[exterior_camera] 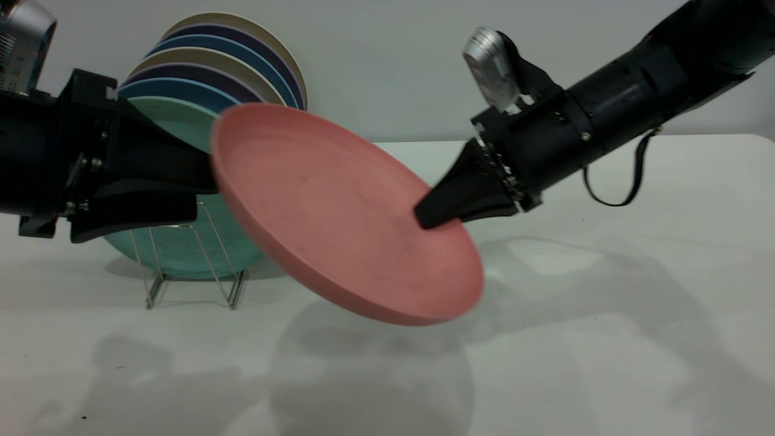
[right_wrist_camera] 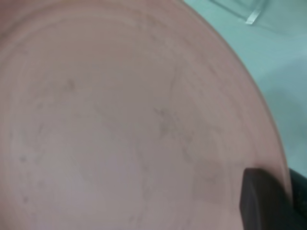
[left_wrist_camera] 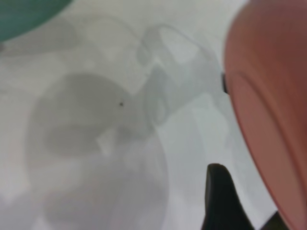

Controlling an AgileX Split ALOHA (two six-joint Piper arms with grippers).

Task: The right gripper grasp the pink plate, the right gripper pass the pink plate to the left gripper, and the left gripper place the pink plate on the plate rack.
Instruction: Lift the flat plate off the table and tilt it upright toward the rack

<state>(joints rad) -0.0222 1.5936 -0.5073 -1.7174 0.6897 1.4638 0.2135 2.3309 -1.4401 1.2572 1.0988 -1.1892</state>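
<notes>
Two grippers meet at one pink plate, which hangs in the air above the white table, clear of its surface. The plate is tilted: its hollow face turns up and toward the exterior camera, its high edge lies at the left and its low edge dips toward the right front. Its widest line runs from upper left down to lower right.

The right gripper comes in from the upper right and is clamped on the plate's right rim, one wedge jaw lying on the hollow face; the right wrist view shows that dark jaw tip pressed against the plate inside the rim. The left gripper reaches in from the left with its jaws spread, the upper one's tip behind the plate's high edge and the other lower down. I cannot tell whether they touch it.

Behind the left gripper, the plate rack stands on the table and holds a row of upright plates, the mint-green plate foremost, then blue, dark purple and beige ones.
</notes>
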